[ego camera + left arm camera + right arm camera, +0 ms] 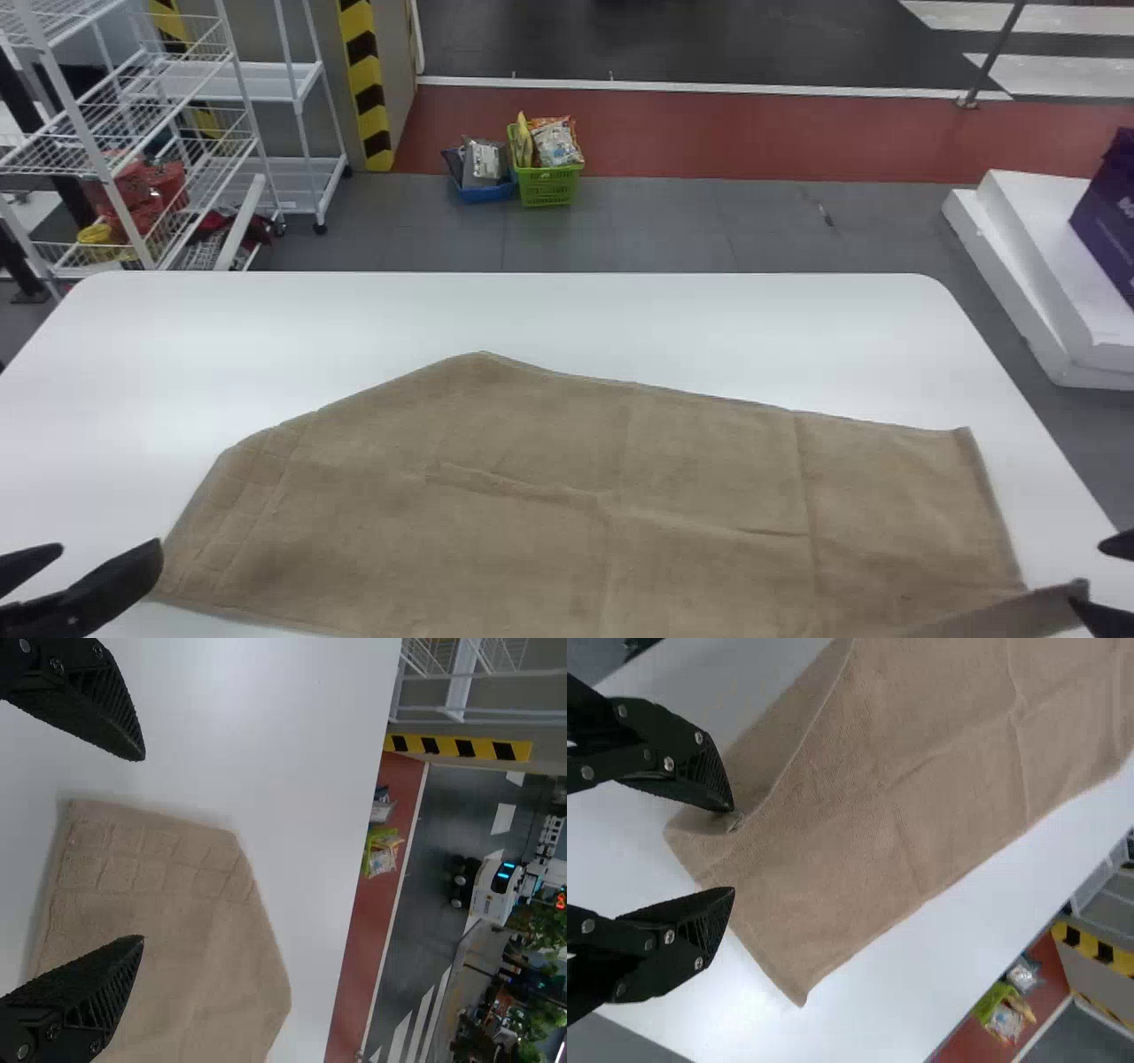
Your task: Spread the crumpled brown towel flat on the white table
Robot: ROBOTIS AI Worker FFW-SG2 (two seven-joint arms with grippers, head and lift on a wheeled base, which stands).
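Brown and mostly flat, the towel (656, 478) lies on the white table (842, 328) between the left gripper (110, 546) and the right gripper (1086, 574). The left jaws are open, right by one side of the cloth; contact is hard to tell. The right jaws also stand apart, near a corner where a strip folds up beside one of them. Creases cross the middle, between both pairs of jaws. Beyond them, on the floor, sits a green basket (547, 188).
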